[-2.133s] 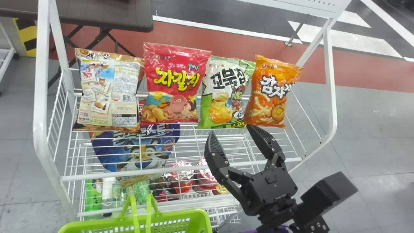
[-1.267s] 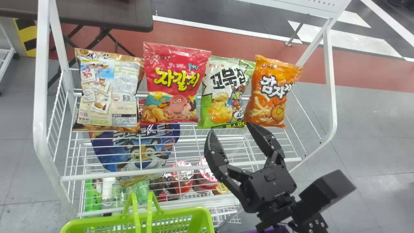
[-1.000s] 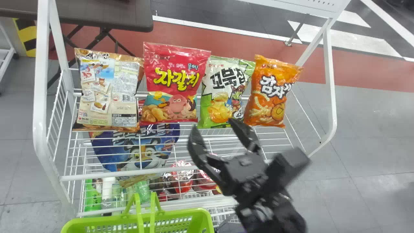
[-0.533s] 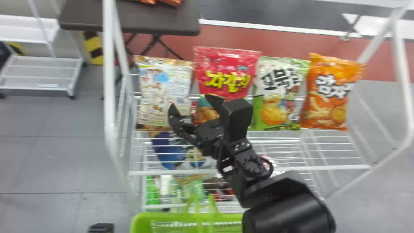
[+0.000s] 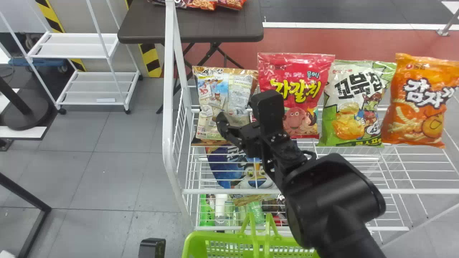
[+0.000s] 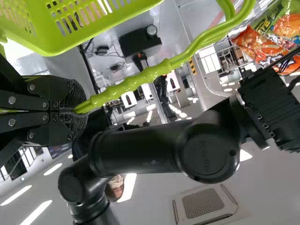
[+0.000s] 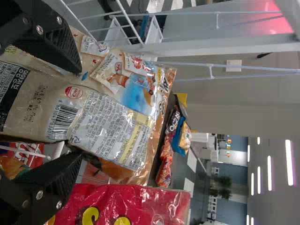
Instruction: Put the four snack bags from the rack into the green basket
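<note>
Closing the right gripper (image 7: 77,112), spread wide around the beige snack bag (image 5: 211,93) on the white rack (image 5: 168,107), could topple the red snack bag (image 5: 304,86) if the nearer finger snags it, while the left gripper (image 6: 77,111) pinches the handles (image 6: 140,78) of the green basket (image 5: 222,236).

r arm (image 5: 331,193) fwd, fingers (image 5: 223,125) apart
</note>
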Robot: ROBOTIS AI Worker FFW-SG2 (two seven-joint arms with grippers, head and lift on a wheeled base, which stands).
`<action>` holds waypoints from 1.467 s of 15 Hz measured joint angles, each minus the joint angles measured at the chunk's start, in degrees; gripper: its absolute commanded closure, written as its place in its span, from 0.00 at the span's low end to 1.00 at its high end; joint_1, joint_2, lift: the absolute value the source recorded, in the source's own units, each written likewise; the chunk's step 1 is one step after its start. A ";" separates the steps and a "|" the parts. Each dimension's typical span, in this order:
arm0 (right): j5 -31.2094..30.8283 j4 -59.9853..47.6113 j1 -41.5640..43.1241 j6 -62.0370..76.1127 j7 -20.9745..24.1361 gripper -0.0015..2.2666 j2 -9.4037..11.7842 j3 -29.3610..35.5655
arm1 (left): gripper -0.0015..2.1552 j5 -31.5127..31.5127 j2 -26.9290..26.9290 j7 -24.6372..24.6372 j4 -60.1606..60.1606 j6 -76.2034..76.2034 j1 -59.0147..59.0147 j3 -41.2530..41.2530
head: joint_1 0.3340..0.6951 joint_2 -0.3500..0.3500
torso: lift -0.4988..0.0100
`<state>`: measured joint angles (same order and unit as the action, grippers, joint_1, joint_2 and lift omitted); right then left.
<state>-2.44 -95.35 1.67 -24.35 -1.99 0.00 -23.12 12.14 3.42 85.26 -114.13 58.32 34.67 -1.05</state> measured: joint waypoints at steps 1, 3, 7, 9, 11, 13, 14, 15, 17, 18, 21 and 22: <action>0.77 1.11 1.21 -1.11 -0.50 0.93 0.00 0.06 | 0.99 0.14 0.01 0.02 0.51 0.00 -0.34 0.00 | 1.00 0.53 | 0.97; 1.54 2.16 2.11 -0.05 -2.92 0.96 0.00 0.05 | 0.99 0.23 0.01 -0.04 1.05 0.00 -0.71 0.00 | 1.00 0.55 | 0.97; -0.32 -3.35 -1.81 3.87 -5.42 0.97 0.00 -1.05 | 0.99 0.25 -0.04 -0.22 1.21 0.00 -0.95 -0.06 | 1.00 0.60 | 0.97; -1.20 -8.43 -4.68 3.58 -5.36 0.97 0.42 -1.66 | 0.99 0.21 -0.08 -0.26 1.21 0.02 -1.00 -0.20 | 1.00 0.62 | 0.97; -1.93 -15.64 -8.57 0.83 -5.30 0.97 2.60 -1.83 | 0.99 0.20 -0.08 -0.28 1.20 0.16 -0.95 -0.16 | 1.00 0.60 | 0.97; -2.51 -23.93 -13.03 -4.90 -5.36 0.97 5.93 -1.33 | 0.99 0.24 -0.08 -0.32 1.16 0.17 -0.92 -0.03 | 1.00 0.54 | 0.97; -2.60 -27.70 -15.18 -8.36 -5.41 0.97 7.66 -0.82 | 0.99 0.24 -0.08 -0.47 1.15 0.15 -0.92 -0.02 | 1.00 0.50 | 0.97; -2.64 -32.20 -18.06 -11.80 -5.48 0.97 9.83 0.10 | 0.99 0.21 -0.14 -0.74 1.15 0.07 -0.94 -0.04 | 1.00 0.46 | 0.97; -2.46 -40.92 -24.35 -16.89 -5.70 0.97 14.04 2.99 | 0.99 0.10 -0.32 -1.01 1.23 0.01 -1.00 -0.08 | 1.00 0.36 | 0.97; -1.91 -45.49 -27.98 -19.32 -6.09 0.97 16.09 5.30 | 0.99 0.08 -0.37 -1.30 1.23 0.00 -1.00 -0.10 | 1.00 0.25 | 0.97; -0.24 -55.42 -35.23 -29.75 -7.78 0.97 21.24 11.52 | 0.99 0.10 -0.66 -1.59 2.31 -0.97 -0.85 0.00 | 1.00 0.07 | 0.97; -0.15 -57.03 -36.50 -32.87 -7.77 0.97 22.57 12.95 | 0.99 0.19 -0.82 -1.63 2.62 -1.82 -0.58 0.10 | 1.00 0.03 | 0.97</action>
<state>-2.59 -152.38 -34.83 -57.22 -9.76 22.57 -10.17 12.33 2.59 83.63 -111.52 56.50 34.09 -0.95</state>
